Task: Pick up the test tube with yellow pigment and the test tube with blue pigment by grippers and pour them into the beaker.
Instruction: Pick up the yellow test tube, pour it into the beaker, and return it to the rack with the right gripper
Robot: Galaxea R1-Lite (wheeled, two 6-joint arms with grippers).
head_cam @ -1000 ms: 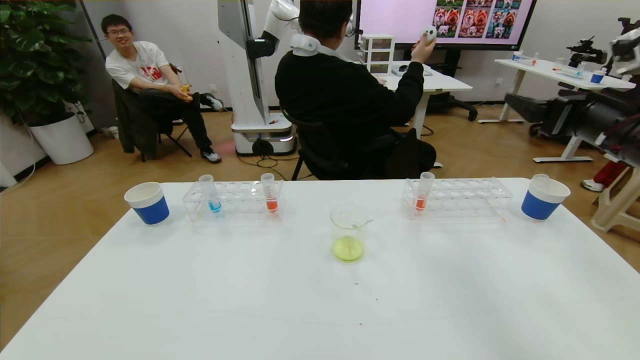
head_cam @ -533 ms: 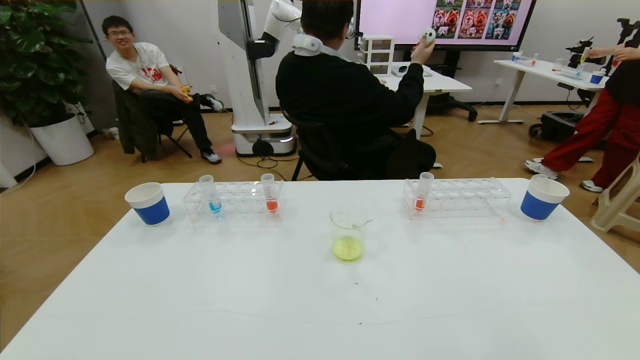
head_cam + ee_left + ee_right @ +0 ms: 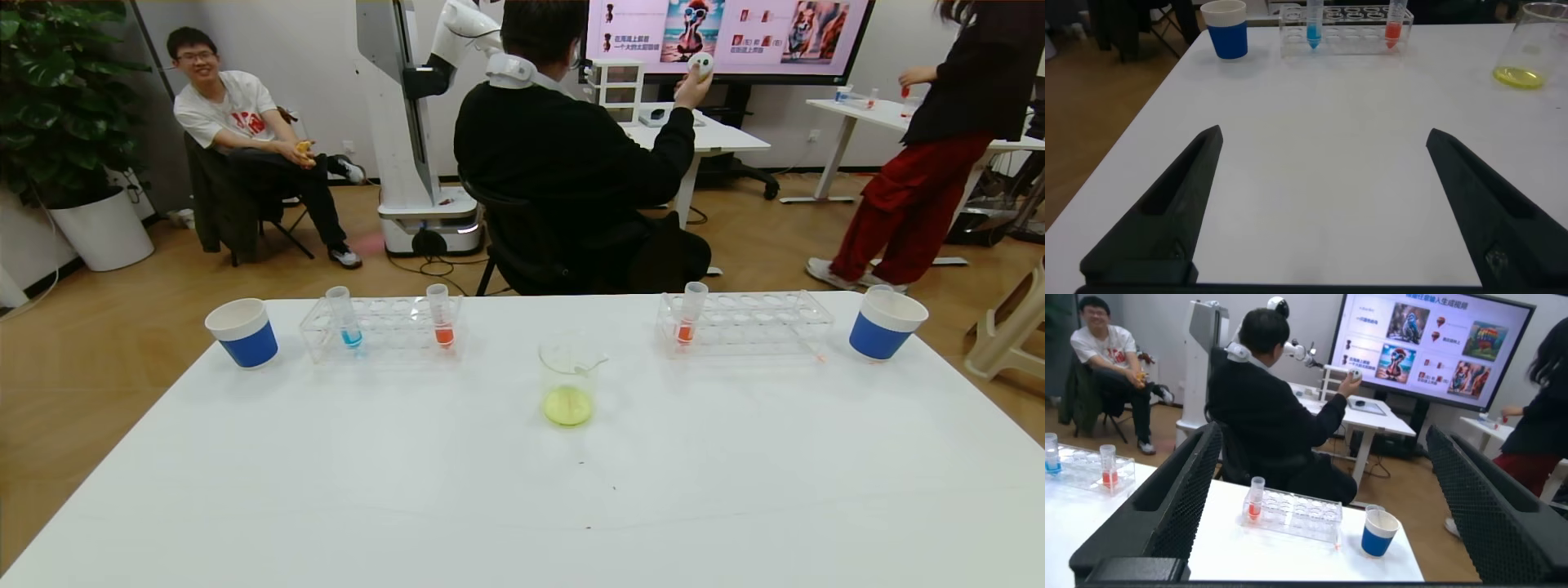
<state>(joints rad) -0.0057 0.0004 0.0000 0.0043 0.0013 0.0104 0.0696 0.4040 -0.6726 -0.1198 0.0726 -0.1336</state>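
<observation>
The beaker [image 3: 568, 384] stands mid-table with yellow-green liquid at its bottom. The test tube with blue pigment [image 3: 343, 317] stands upright in the left clear rack [image 3: 380, 335], beside an orange-red tube [image 3: 441, 314]. No test tube with yellow pigment is in view. Neither gripper appears in the head view. My left gripper [image 3: 1323, 132] hangs open over bare table, well short of the blue tube [image 3: 1312, 24] and the beaker [image 3: 1523, 49]. My right gripper [image 3: 1324, 431] is open with nothing between its fingers, back from the right rack [image 3: 1298, 516].
A blue-and-white paper cup [image 3: 242, 332] stands left of the left rack, and another [image 3: 887, 325] right of the right rack [image 3: 747, 322], which holds one orange-red tube [image 3: 690, 312]. Beyond the table's far edge, people sit and stand.
Nothing on the table has moved. A person in red trousers has walked across the back right, and the wall screen shows a different picture.
</observation>
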